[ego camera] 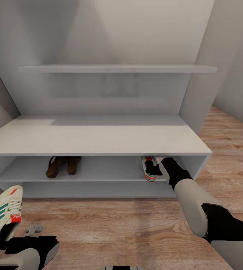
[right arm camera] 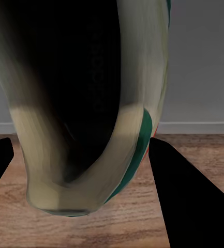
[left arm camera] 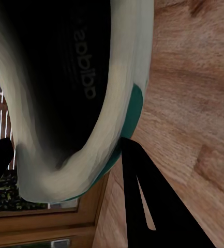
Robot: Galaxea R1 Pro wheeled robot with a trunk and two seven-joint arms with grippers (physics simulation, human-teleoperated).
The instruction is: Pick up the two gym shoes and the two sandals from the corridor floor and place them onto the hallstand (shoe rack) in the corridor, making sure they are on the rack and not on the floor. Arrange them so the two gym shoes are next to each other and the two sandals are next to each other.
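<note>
Head view: two brown sandals (ego camera: 63,167) on hallstand (ego camera: 99,139) shelf. Two white-green gym shoes: my right gripper (ego camera: 159,165) grips one (ego camera: 149,169) there, left gripper (ego camera: 3,240) holds other (ego camera: 2,217) above floor (ego camera: 121,225).

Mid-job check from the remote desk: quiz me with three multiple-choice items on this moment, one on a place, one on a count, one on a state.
1. Where are the two sandals?
A. on the bench top
B. on the upper open shelf of the shoe rack, left part
C. on the floor

2. How many gym shoes show in the head view?
A. one
B. two
C. four

3. What is the left gripper doing?
A. hanging open over bare floor
B. resting on the wall shelf
C. holding a gym shoe off the rack

Key: 1 B, the sandals sit inside the shoe rack under its top. 2 B, one gym shoe at the left gripper, another at the right gripper on the shelf. 3 C, its fingers bracket the shoe over the floor.
</note>
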